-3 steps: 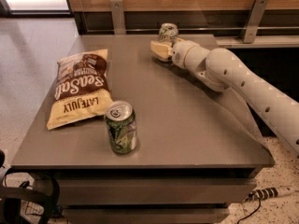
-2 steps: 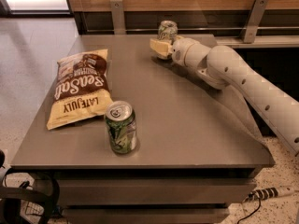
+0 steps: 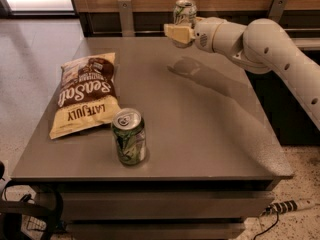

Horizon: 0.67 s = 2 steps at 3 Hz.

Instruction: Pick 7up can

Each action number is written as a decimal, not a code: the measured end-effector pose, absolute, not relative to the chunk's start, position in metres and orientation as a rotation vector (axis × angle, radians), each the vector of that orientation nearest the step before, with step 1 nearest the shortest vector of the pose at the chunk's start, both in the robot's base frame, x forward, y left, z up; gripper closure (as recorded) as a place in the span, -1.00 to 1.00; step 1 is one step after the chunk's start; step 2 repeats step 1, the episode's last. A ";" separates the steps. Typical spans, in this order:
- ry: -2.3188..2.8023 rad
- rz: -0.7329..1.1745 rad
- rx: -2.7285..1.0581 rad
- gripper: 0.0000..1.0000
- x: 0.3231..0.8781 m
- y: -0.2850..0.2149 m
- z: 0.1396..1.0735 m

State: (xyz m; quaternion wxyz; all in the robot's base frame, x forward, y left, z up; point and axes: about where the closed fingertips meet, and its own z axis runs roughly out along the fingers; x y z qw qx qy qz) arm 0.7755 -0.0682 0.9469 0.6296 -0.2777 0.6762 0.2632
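The 7up can (image 3: 185, 11), pale whitish-silver with a silver top, is held upright in my gripper (image 3: 181, 32), lifted above the far edge of the grey table (image 3: 210, 134). The tan fingers (image 3: 175, 33) are closed around the can's lower body and hide it. My white arm reaches in from the right.
A darker green can with white streaks (image 3: 129, 136) stands upright near the table's front edge. A brown and yellow chip bag (image 3: 84, 94) lies flat at the left. A wooden wall with metal brackets runs behind the table. A power strip (image 3: 292, 205) lies on the floor at lower right.
My gripper has risen from the table's far side with the 7up can in it; the can now hangs above the surface. The green can and the chip bag have not moved.
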 end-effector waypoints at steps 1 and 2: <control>1.541 0.590 -0.710 1.00 0.750 -0.059 0.970; 1.541 0.590 -0.710 1.00 0.750 -0.059 0.970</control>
